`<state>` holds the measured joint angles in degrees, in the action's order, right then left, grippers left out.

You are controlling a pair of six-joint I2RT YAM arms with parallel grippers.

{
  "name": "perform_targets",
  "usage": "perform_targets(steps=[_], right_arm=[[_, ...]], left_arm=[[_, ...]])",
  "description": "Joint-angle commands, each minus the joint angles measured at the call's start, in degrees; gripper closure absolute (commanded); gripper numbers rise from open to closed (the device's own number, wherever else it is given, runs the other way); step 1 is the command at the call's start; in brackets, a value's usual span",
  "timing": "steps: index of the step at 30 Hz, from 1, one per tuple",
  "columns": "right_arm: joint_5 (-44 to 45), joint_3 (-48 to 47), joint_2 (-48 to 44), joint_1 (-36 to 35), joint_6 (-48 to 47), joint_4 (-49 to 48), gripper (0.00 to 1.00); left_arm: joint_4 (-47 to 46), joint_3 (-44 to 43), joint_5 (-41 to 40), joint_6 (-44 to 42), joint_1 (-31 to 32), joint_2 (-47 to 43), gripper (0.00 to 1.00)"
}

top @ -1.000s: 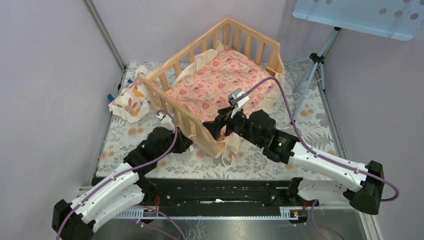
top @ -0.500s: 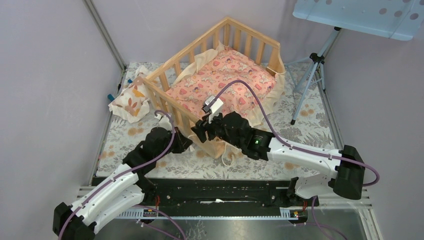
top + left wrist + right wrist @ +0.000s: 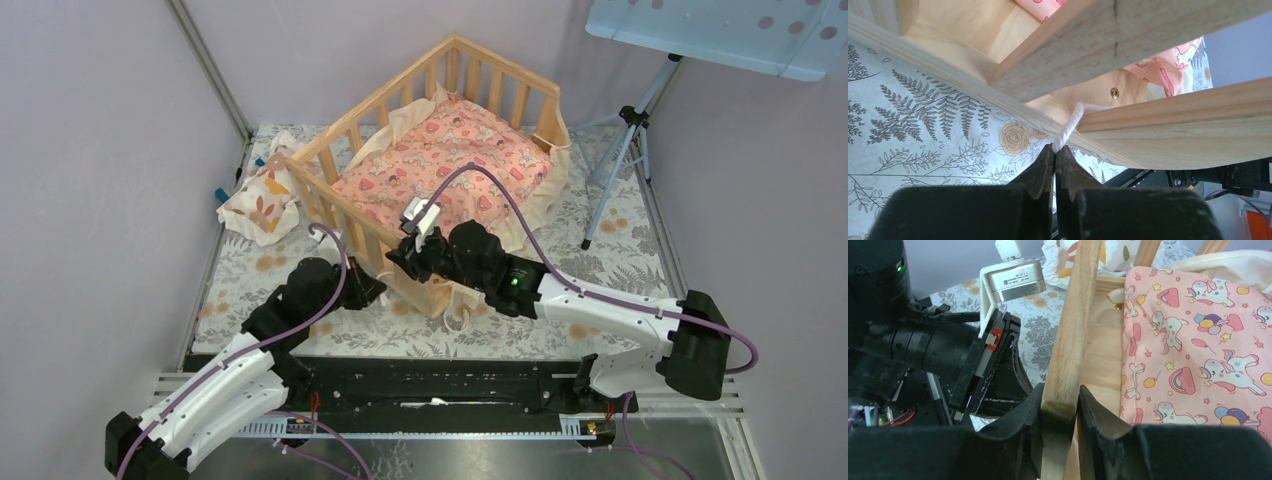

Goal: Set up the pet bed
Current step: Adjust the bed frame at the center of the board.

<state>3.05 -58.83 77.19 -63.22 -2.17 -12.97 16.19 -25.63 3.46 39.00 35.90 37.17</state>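
Observation:
The pet bed (image 3: 372,100), a light wood frame with slatted rails, stands at the back of the table with a pink patterned cushion (image 3: 445,165) lying in it. My right gripper (image 3: 402,262) is at the bed's near-left rail. In the right wrist view its jaws (image 3: 1060,400) are shut on that rail (image 3: 1075,315), one finger on each side, next to the cushion (image 3: 1198,340). My left gripper (image 3: 1054,148) sits low outside the same rail, shut on a white string (image 3: 1071,122) that runs up between two rails (image 3: 1148,30).
A small cream pillow with orange prints (image 3: 262,200) lies left of the bed. A tripod (image 3: 625,150) stands at the right under a blue perforated board (image 3: 720,30). A floral cloth (image 3: 600,270) covers the table. Walls close in on both sides.
My right gripper has moved left from over the cushion to the near-left rail and its jaws have closed on that rail. The left gripper has stayed shut on the string.

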Motion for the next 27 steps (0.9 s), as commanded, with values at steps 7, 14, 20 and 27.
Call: perform_targets(steps=[7, 14, 20, 27], right_arm=[[-29.2, 4.3, -7.2, -1.3, -6.2, -1.9, 1.00], [-37.1, 4.6, -7.3, -1.3, -8.2, -2.4, 1.00], [-42.9, 1.2, -3.7, -1.3, -11.2, -1.5, 1.00], [-50.1, -1.3, -1.4, -1.3, -11.9, -1.3, 1.00]], left_arm=[[-4.7, 0.2, 7.4, -3.2, -0.2, 0.2, 1.00], [-4.0, 0.4, 9.7, -2.7, -0.3, -0.8, 1.00], [-2.0, 0.4, 9.7, -1.6, -0.2, -4.5, 1.00], [-0.3, 0.4, 9.4, -0.3, -0.2, -7.6, 1.00]])
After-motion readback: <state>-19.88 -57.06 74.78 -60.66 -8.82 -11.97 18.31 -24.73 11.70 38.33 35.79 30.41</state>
